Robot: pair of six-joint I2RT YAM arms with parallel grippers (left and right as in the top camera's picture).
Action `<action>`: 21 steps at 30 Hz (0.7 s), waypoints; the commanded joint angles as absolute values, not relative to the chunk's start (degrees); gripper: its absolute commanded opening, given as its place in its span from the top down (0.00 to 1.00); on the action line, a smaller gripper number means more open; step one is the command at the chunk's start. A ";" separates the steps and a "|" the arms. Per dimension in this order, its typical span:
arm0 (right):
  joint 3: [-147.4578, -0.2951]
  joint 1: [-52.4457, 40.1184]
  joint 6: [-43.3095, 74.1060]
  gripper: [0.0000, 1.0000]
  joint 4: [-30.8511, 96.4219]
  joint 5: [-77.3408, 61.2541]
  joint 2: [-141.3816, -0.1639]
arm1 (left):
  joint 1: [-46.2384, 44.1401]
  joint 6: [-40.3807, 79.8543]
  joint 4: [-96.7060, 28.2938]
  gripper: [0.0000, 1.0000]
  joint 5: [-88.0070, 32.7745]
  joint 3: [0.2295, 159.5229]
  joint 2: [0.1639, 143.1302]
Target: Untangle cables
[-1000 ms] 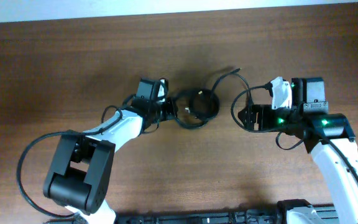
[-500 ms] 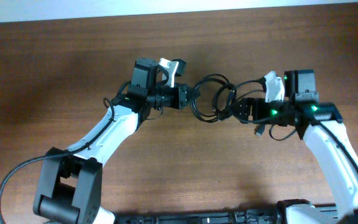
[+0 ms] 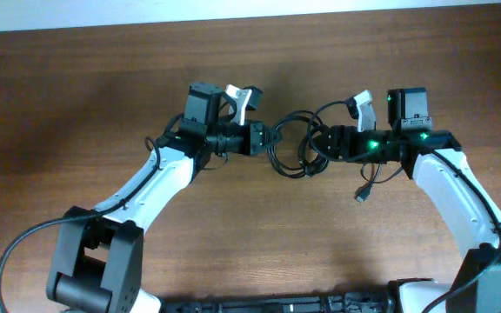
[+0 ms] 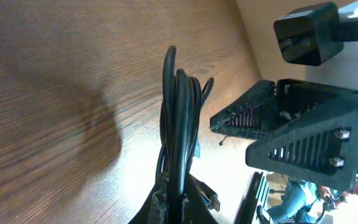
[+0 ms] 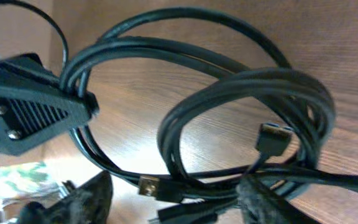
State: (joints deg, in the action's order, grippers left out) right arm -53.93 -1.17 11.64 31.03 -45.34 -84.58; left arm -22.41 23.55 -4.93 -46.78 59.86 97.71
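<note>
The cables [image 3: 292, 149] are one bundle of thin black loops hanging above the table between my two grippers. My left gripper [image 3: 264, 137] is shut on the left side of the bundle; in the left wrist view its fingers [image 4: 179, 208] pinch the upright loops [image 4: 178, 118]. My right gripper [image 3: 320, 142] is at the right side of the bundle. In the right wrist view its fingers [image 5: 173, 202] are spread wide, with several loops [image 5: 241, 93] and a USB plug [image 5: 149, 186] between them. One plug end [image 3: 361, 196] dangles below the right arm.
The brown wooden table [image 3: 103, 78] lies under everything. The two grippers are a few centimetres apart; the right gripper [image 4: 291, 124] fills the right side of the left wrist view, and the left gripper [image 5: 36, 112] shows in the right wrist view.
The left arm has swung up and right with the bundle in its gripper. The right gripper has moved left and closed in on the bundle's right side.
</note>
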 commanded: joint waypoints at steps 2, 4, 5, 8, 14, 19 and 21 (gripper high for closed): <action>-55.02 -1.54 11.73 0.39 30.83 -47.37 -84.66 | -23.99 23.27 -4.73 1.00 -49.15 61.28 96.14; -55.02 -1.54 12.58 0.40 30.79 -47.33 -84.66 | -24.03 23.27 -4.71 1.00 -49.17 61.28 96.14; -55.02 -1.54 12.80 0.40 30.79 -47.33 -84.66 | -24.03 23.27 -4.64 1.00 -49.21 61.28 96.14; -55.02 -1.54 13.98 0.42 30.83 -46.13 -84.71 | -24.01 23.29 -2.76 1.00 -51.59 61.28 96.12; -54.92 -1.56 18.59 0.55 31.05 -40.86 -84.73 | -24.03 25.26 0.64 1.00 -55.33 61.28 96.14; -54.92 -1.54 18.59 0.59 31.00 -40.82 -84.73 | -24.03 27.66 1.48 1.00 -59.48 61.28 96.12; -54.89 -1.54 19.27 0.61 31.00 -40.69 -84.73 | -24.03 28.27 2.79 1.00 -61.34 61.28 96.14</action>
